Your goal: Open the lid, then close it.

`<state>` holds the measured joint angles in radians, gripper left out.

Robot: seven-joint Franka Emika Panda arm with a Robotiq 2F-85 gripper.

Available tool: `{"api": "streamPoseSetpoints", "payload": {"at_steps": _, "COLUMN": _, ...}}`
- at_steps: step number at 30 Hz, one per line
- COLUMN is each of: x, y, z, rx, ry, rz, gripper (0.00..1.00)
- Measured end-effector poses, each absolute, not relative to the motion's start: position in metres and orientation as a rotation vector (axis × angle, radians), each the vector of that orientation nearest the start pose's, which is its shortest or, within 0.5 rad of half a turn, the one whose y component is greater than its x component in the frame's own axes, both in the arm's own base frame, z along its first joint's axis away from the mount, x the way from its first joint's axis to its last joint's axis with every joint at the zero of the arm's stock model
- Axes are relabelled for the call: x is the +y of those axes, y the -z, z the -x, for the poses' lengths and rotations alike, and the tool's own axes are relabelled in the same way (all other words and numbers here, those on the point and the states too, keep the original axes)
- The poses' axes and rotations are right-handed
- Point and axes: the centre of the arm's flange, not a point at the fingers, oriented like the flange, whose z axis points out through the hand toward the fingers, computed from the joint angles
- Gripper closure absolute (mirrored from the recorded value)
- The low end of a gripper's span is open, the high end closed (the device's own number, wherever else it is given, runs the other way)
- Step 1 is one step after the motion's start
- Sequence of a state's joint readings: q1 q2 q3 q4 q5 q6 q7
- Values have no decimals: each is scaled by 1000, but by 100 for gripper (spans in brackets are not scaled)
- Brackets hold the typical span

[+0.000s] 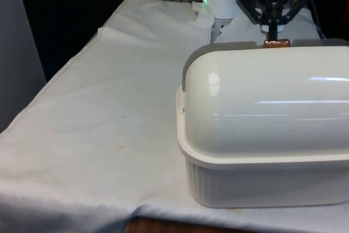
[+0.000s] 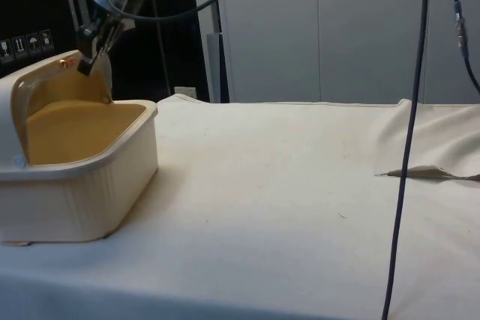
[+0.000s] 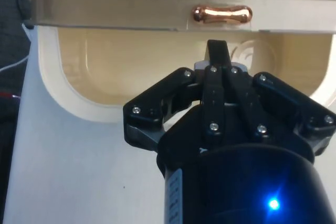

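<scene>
The cream bread box (image 1: 262, 173) stands on the white cloth (image 1: 98, 135) at the front view's right, its back turned to that camera. Its rolling lid (image 1: 267, 102) is raised, and in the side view the box's tan inside (image 2: 75, 129) lies open. The gripper (image 3: 217, 51) hangs just beside the lid's copper handle (image 3: 221, 14) at the lid's edge, not touching it, its fingers pressed together and holding nothing

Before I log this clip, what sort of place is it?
Most likely a robot lab bench, not a kitchen: a lone bread box, lid rolled open, on a table under a white cloth, plain cabinets behind, cables hanging, and a black pincer by the lid's copper handle.
</scene>
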<state>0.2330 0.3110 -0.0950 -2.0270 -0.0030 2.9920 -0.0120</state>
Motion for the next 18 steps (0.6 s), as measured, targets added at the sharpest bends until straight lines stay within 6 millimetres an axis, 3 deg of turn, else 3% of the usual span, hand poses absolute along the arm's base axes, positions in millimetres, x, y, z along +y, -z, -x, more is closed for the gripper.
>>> {"api": "streamPoseSetpoints", "payload": {"at_steps": 8, "x": 94, "y": -377, "z": -644, "rx": -247, "ry": 1071, "rz": 2928, "gripper": 100}}
{"api": "streamPoseSetpoints", "payload": {"at_steps": 18, "x": 93, "y": -407, "z": -644, "rx": -251, "ry": 1096, "rz": 2916, "gripper": 100}}
